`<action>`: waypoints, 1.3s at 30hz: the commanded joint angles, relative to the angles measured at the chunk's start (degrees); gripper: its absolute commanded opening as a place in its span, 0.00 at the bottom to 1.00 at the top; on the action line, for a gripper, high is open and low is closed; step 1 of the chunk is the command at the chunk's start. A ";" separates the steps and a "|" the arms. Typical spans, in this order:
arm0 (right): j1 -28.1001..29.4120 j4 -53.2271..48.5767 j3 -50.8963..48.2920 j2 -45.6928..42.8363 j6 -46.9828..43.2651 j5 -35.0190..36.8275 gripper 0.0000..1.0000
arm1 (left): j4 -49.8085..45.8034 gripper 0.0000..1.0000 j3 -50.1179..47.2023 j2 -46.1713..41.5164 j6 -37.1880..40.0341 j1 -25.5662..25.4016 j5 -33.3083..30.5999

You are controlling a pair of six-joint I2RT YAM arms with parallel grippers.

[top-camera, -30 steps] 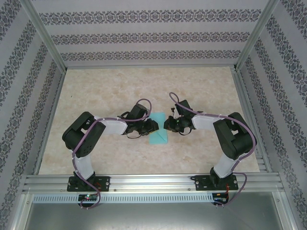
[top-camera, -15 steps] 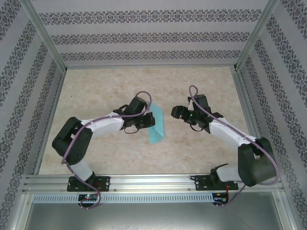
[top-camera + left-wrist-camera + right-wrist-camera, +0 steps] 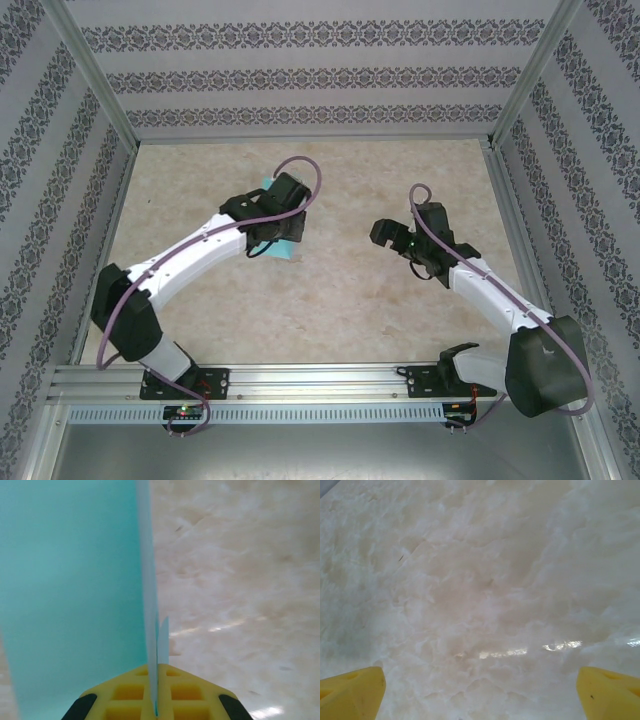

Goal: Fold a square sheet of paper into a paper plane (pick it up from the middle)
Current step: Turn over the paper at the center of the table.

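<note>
While the right gripper point(image 3: 384, 233) is standing back over the bare marble-pattern table point(image 3: 350, 310), its yellow fingertips point(image 3: 353, 689) spread wide with nothing between them, we are logging the change against a second ago. Then, both grippers were meeting at the folded turquoise paper point(image 3: 70, 580) near the table centre. Now the right arm is drawing away to the right. The left arm is stretching toward the far left of the table and carrying the paper with it. The left gripper point(image 3: 156, 682) is clamping the paper edge-on, jaws closed on at least two layers that are rising straight up between the yellow pads point(image 3: 125, 692).

We are reading this as a handover finishing: the right side is letting go and the left alone is holding the piece, away from the folding spot. Possibly the folding is over and the piece is being carried off as a plane, but we are not confirming that.

Hidden: from above, the left wrist is covering most of the paper, and only turquoise slivers are showing at its near and far sides. We are not making out the outline, the tip or the centre crease, nor whether the paper is touching the table. The left wrist view is cropping the paper at top and left.
</note>
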 commanded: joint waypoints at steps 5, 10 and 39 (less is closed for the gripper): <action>-2.96 -0.64 -1.36 -0.59 2.05 0.01 0.98 | -9.48 0.05 7.59 16.03 3.63 -6.78 -22.91; -5.47 -0.47 -2.21 -0.30 3.66 -0.80 0.98 | -9.20 0.05 10.98 23.98 3.61 -9.88 -24.33; -9.49 -4.54 0.71 1.74 3.60 -8.67 0.95 | 10.16 0.87 -3.11 2.08 -8.30 -8.70 11.93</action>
